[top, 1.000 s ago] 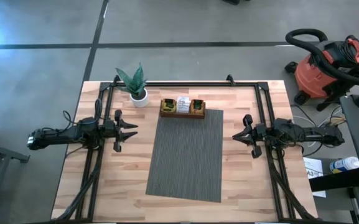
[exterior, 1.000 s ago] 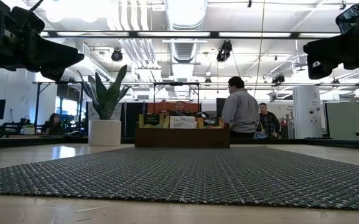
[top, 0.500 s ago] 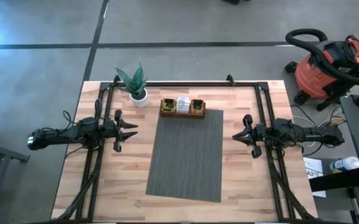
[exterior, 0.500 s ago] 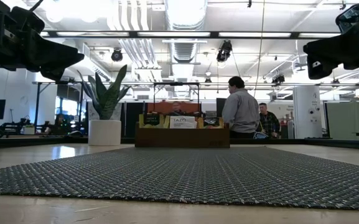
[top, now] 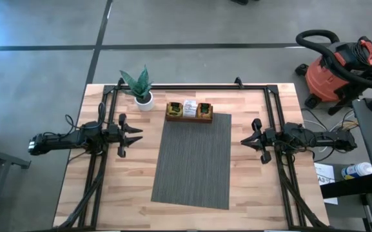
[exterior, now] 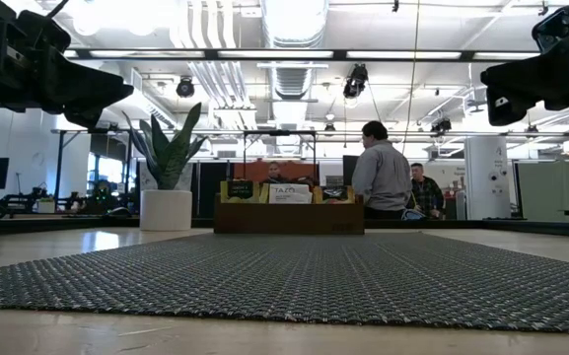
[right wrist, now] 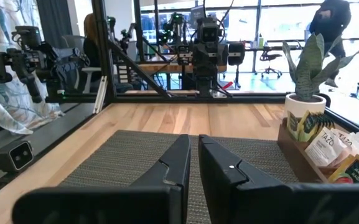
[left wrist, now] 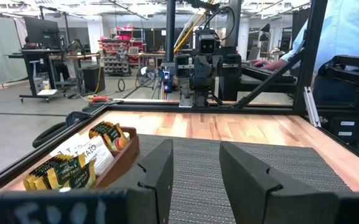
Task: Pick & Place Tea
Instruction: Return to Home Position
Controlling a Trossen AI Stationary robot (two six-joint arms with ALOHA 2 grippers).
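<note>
The tea sachets (top: 189, 109) stand upright in a brown wooden tray at the far edge of the grey mat (top: 192, 161): yellow-green ones at both ends, white ones in the middle. In the left wrist view the sachets (left wrist: 79, 163) fill the tray; the right wrist view shows the sachets (right wrist: 331, 149) too. My left gripper (top: 138, 135) hovers open over the bare wood left of the mat. My right gripper (top: 243, 140) hovers shut over the wood right of the mat. Both point at each other across the mat and are far from the tray.
A potted plant (top: 141, 89) in a white pot stands left of the tray near the far edge. A black frame (top: 192, 86) runs along the table's far edge and sides. People sit in the room beyond the table (exterior: 381, 177). A red shop vacuum (top: 337, 71) stands off the table.
</note>
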